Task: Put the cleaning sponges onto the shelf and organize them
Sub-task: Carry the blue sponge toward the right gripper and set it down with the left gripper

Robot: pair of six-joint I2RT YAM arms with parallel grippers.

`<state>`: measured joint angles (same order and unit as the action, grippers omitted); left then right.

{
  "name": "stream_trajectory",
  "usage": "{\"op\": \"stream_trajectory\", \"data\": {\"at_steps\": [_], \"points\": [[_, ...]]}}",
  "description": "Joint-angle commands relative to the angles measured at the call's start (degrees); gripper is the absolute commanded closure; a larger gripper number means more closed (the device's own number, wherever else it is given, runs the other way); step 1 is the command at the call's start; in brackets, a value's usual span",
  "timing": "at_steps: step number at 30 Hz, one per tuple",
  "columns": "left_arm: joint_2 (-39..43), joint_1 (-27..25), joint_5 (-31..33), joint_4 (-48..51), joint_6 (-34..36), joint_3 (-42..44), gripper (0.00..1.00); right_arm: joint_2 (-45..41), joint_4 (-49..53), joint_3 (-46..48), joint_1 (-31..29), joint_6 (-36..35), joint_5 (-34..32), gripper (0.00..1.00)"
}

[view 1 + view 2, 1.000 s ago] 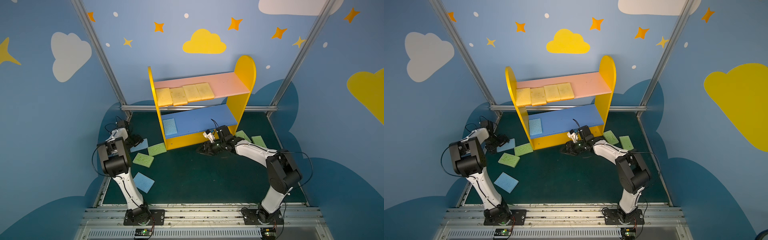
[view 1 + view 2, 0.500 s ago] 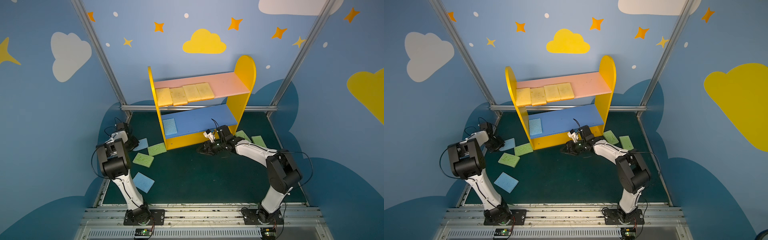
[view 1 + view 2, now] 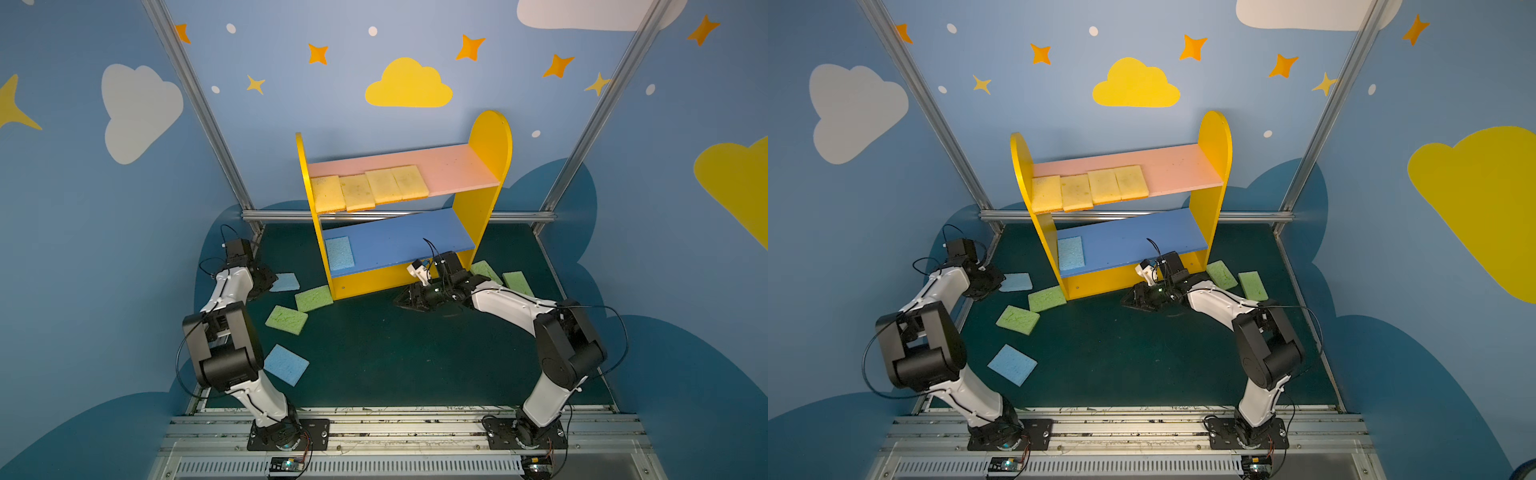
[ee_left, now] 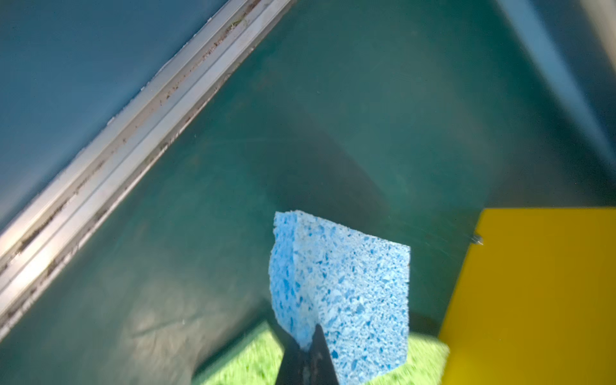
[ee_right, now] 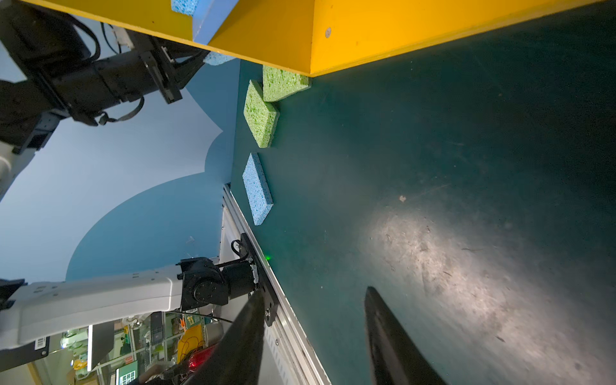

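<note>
The yellow shelf (image 3: 490,141) (image 3: 1214,137) stands at the back of the green mat. Several yellow sponges (image 3: 370,189) lie in a row on its pink board, and one light blue sponge (image 3: 339,252) lies on its blue board. My left gripper (image 4: 308,336) (image 3: 266,282) is shut on the edge of a light blue sponge (image 4: 350,283) (image 3: 284,281) left of the shelf. My right gripper (image 5: 313,291) (image 3: 409,301) is open and holds nothing, low over the mat in front of the shelf's right half.
Two green sponges (image 3: 313,298) (image 3: 286,319) and a light blue one (image 3: 286,364) lie on the mat left of the shelf. Two more green sponges (image 3: 485,271) (image 3: 517,282) lie by its right foot. An aluminium rail (image 4: 100,160) borders the mat close to my left gripper.
My left gripper's jaws have closed on the light blue sponge. The right arm has stayed where it was.
</note>
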<state>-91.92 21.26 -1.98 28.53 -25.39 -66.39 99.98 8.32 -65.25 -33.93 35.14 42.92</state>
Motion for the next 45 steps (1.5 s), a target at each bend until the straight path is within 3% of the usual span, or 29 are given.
{"op": "stream_trajectory", "data": {"at_steps": [1, 6, 8, 13, 18, 23, 30, 35, 41, 45], "points": [[9.0, 0.0, -4.1, -1.8, -2.4, 7.1, 0.97, -2.8, -0.6, 0.9, 0.1, 0.2, 0.3, 0.52], [25.3, -0.6, -13.4, -7.1, -6.8, 22.1, 0.95, -3.7, -1.4, 1.7, -0.1, 0.9, 0.4, 0.52], [30.3, -3.0, -14.2, -6.0, -7.0, 24.7, 0.94, -3.8, -2.3, 2.4, -0.3, 1.7, 0.4, 0.52], [38.3, -16.0, -11.8, -2.2, -7.3, 27.8, 0.94, -3.1, -3.0, 2.8, -0.1, 2.8, 0.8, 0.52], [40.5, -29.1, -9.0, -5.9, -11.6, 32.0, 0.95, -5.1, -0.7, 4.4, 2.0, 2.0, -0.2, 0.52], [34.5, -42.8, -4.7, -15.9, -16.8, 34.9, 0.95, -9.0, -0.2, 9.6, 5.3, 1.6, -1.0, 0.52], [13.5, -55.8, -4.1, -27.6, -16.5, 26.6, 0.95, -14.0, 3.4, 15.9, 9.7, -1.1, -1.9, 0.52], [4.0, -58.6, -5.5, -36.7, -16.8, 24.0, 0.94, -15.7, 6.7, 18.6, 10.7, -3.5, -2.1, 0.52], [-5.5, -59.1, -8.9, -39.2, -16.0, 19.2, 0.87, -15.4, 9.1, 20.3, 11.2, -5.4, -3.3, 0.49], [-7.2, -59.0, -9.4, -40.3, -16.4, 18.5, 0.72, -14.4, 10.2, 20.0, 11.5, -5.8, -4.5, 0.47]]}}
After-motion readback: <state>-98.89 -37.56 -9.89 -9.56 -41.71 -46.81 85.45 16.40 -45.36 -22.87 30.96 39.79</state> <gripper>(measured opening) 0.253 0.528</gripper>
